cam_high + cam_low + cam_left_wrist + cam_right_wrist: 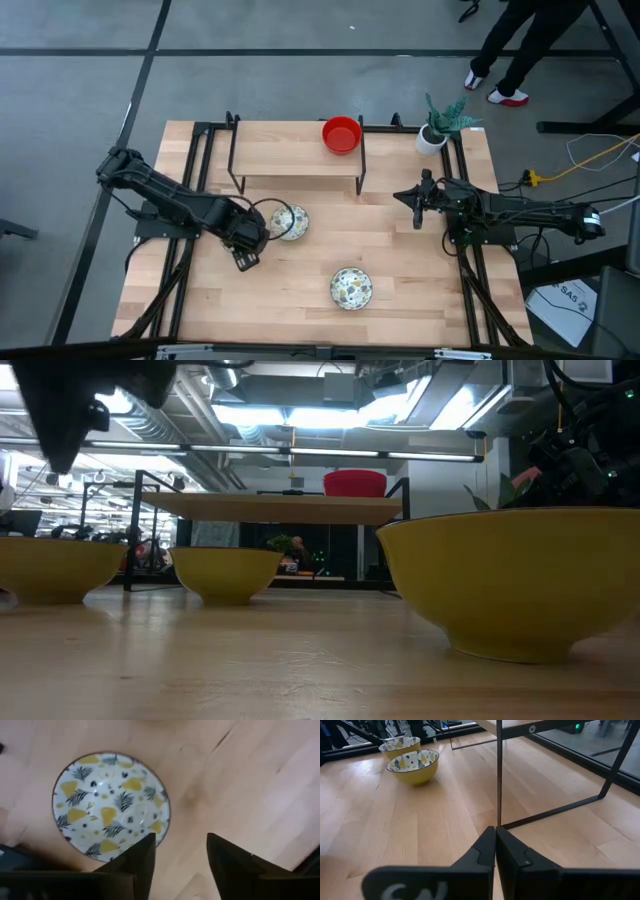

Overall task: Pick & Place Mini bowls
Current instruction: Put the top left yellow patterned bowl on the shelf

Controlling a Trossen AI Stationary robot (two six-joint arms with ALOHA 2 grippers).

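Observation:
A white mini bowl with a yellow and black leaf pattern (111, 802) stands on its base on the wooden table. My left gripper (180, 840) hangs open above it, pointing down. One finger (145, 855) stands over the bowl's rim and the other over bare wood. From table height the gripper (60, 455) shows well clear of the bowl below it (55, 565). Two more bowls with yellow outsides (225, 570) (510, 585) stand on the table. A red mini bowl (341, 134) sits on the shelf. My right gripper (495, 827) waits shut at the right.
A low wooden shelf on black metal legs (298, 155) spans the table's far middle, and one leg (498, 770) stands just ahead of my right gripper. A white pot with a green plant (433, 135) is at the far right corner. A person's legs (510, 60) show beyond the table.

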